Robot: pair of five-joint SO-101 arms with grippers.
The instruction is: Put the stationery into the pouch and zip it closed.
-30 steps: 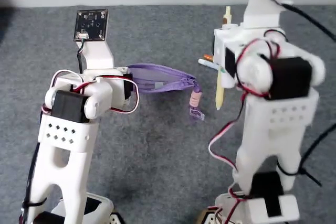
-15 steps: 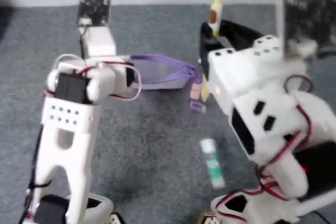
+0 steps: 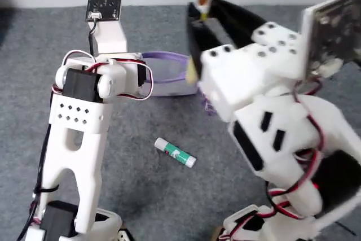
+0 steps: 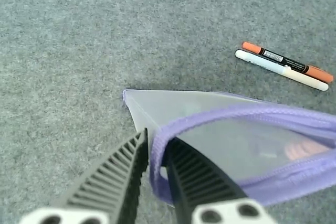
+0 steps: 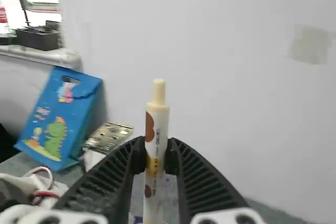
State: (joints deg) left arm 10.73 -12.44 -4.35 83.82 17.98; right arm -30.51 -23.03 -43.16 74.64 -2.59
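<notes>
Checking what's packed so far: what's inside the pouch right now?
The pouch is translucent: a pale orange shape shows inside; what it is I cannot tell. The zipper band and left gripper on its rim cover parts. A pen sits in the right gripper.

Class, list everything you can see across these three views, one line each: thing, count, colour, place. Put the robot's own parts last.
clear plastic pouch with a purple zip: one, clear and purple, held by its rim, mouth open
cream pen with brown spots: one, cream, held upright
white glue stick with a green label: one, white and green, lying on the carpet between the arms
orange marker: one, orange, on the carpet beyond the pouch
white marker: one, white, right beside the orange marker
blue box with a dinosaur picture: one, blue, by the wall
grey carpet: one, grey, under everything
left claw: one, black, shut on the pouch's rim
right claw: one, black, shut on the pen
</notes>
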